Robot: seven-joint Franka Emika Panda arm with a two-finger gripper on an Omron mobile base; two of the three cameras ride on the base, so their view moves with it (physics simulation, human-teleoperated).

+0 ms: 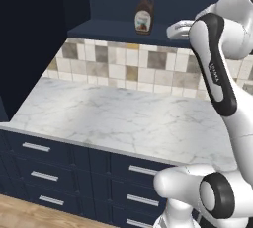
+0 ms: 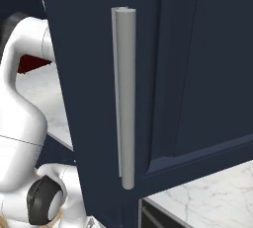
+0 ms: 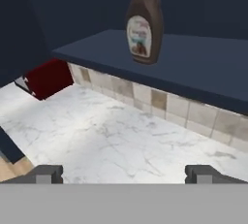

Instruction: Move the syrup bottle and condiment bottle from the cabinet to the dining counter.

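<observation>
- Syrup bottle: dark brown, pale label, dark cap; stands upright on the bottom shelf of the open cabinet, towards the shelf's front edge. In the hand view its cap is cut off by the top of the frame.
- Gripper: the two dark fingertips sit far apart at the bottom of the hand view, jaws wide, nothing between them; well apart from the bottle, about level with the shelf and above the marble worktop. In the left base view the hand is largely hidden behind the arm's own white forearm.
- Cabinet door: navy panel with a long silver bar handle; stands close before the right base camera and hides most of the scene behind it.
- Tiled wall: beige and grey squares between shelf and worktop.
- Dark red object: at the worktop's far end under the shelf; kind cannot be made out.
- Drawer fronts: navy, short silver handles, partly hidden by the robot's base.
</observation>
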